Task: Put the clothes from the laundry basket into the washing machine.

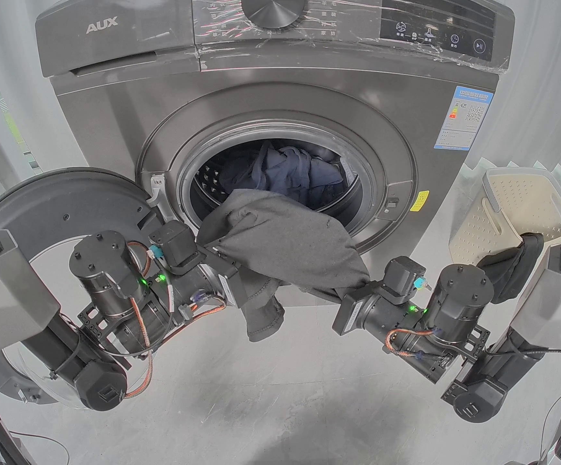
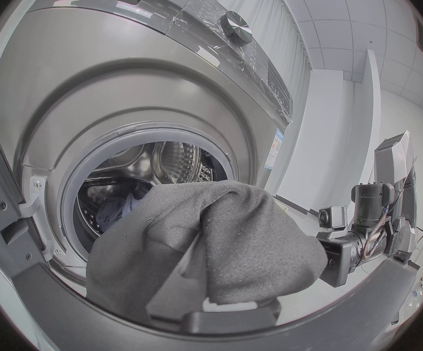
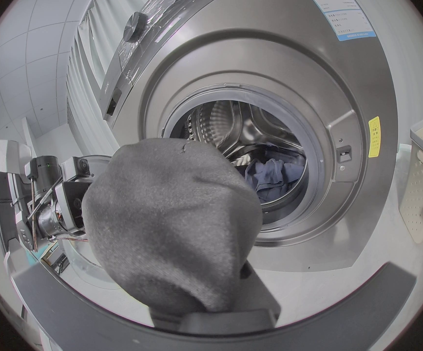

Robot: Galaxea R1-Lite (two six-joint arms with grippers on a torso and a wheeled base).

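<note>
Grey garment [image 1: 280, 240] hangs stretched between your left pincer [image 1: 227, 278] and right pincer [image 1: 350, 305], each clamped on an edge, with its upper fold at the mouth of the washing machine [image 1: 132, 117] just beyond them. A loose tail dangles below the left pincer. Release now and its weight may drag everything onto the floor [image 1: 293, 389]. Push deeper, toward the blue clothes [image 1: 287, 169] farther in. Out past the right pincer, the laundry basket [image 1: 526, 208] has another dark piece [image 1: 516, 266] over its rim.
</note>
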